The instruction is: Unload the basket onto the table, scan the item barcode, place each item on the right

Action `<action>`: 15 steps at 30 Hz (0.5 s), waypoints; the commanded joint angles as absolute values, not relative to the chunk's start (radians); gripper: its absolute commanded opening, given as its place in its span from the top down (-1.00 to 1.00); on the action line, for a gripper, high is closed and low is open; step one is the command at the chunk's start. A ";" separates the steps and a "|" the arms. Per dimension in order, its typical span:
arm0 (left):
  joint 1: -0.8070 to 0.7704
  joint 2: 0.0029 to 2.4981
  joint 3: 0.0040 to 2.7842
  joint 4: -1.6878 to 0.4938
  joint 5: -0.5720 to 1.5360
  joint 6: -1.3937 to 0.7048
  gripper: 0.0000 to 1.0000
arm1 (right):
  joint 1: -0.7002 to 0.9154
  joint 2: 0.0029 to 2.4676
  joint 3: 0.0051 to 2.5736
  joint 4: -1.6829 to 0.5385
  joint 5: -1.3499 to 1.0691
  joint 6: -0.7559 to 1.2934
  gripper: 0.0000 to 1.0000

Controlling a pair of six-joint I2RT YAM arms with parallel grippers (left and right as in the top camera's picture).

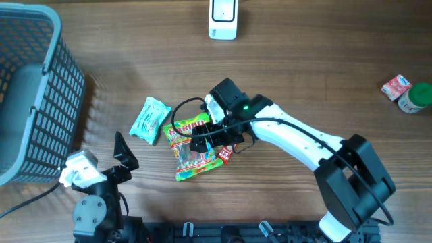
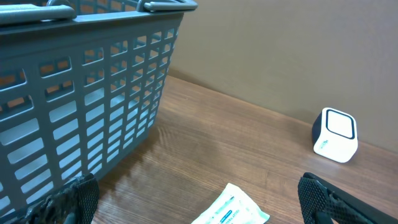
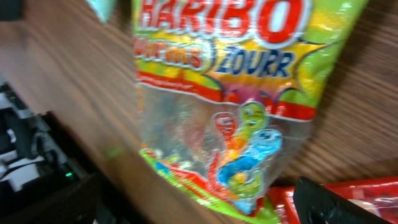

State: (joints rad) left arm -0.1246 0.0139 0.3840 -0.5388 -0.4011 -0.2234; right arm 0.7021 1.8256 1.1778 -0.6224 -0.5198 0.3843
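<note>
I see the grey slatted plastic basket [image 1: 40, 88] filling the upper left of the overhead frame. Inside it I make out only pale grey, and I cannot tell whether anything lies there. The left wrist view shows just its outer wall [image 2: 93, 93].

The green-and-yellow Haribo sweet bag [image 1: 192, 145] lies flat on the wooden desk [image 1: 304, 61], just left of centre, outside the basket. My right gripper [image 1: 216, 138] hangs directly over it with its jaws spread wide and holding nothing. In the right wrist view the bag [image 3: 236, 93] fills the frame between the two dark fingertips [image 3: 336, 205], and I cannot tell whether they touch it. A small red packet [image 1: 225, 154] lies against the bag's right edge.

A mint-green sachet [image 1: 150, 120] lies just left of the bag.

The left gripper [image 1: 118, 162] sits at the lower left, also wide open and empty, pointing past the basket's right side.

The white box-shaped barcode scanner [image 1: 223, 17] stands at the top centre, well apart from the bag. At the far right, a red-and-white carton [image 1: 396, 86] rests beside a green-lidded jar [image 1: 415, 98].
</note>
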 commanded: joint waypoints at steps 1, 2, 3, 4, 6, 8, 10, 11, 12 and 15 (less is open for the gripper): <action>-0.129 0.005 0.374 -0.537 -0.393 -0.229 -1.00 | 0.701 1.878 1.164 -0.622 -0.423 0.370 -0.99; -0.129 0.005 0.374 -0.537 -0.393 -0.229 -1.00 | 0.701 1.891 1.164 -0.621 -0.422 0.370 -0.99; -0.129 0.005 0.374 -0.537 -0.393 -0.229 -1.00 | 0.701 1.901 1.164 -0.618 -0.422 0.370 -0.99; -0.129 0.005 0.374 -0.537 -0.393 -0.229 -1.00 | 0.701 1.920 1.164 -0.613 -0.422 0.370 -0.99; -0.129 0.005 0.374 -0.537 -0.393 -0.229 -1.00 | 0.701 1.963 1.164 -0.594 -0.439 0.371 -0.99; -0.129 0.005 0.374 -0.537 -0.393 -0.229 -1.00 | 0.701 2.008 1.164 -0.582 -0.507 0.369 -0.99; -0.129 0.005 0.374 -0.537 -0.393 -0.229 -1.00 | 0.702 2.049 1.164 -0.580 -0.599 0.367 -0.99; -0.129 0.005 0.374 -0.537 -0.393 -0.229 -1.00 | 0.705 2.068 1.164 -0.580 -0.632 0.366 -0.99; -0.129 0.005 0.374 -0.537 -0.393 -0.229 -1.00 | 0.709 2.080 1.164 -0.581 -0.647 0.367 -1.00; -0.129 0.005 0.374 -0.537 -0.393 -0.229 -1.00 | 0.723 2.097 1.164 -0.582 -0.649 0.369 -1.00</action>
State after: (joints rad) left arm -0.1246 0.0135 0.3840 -0.5392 -0.3977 -0.2234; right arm 0.6968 1.9884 1.2148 -0.5671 -0.6346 0.3801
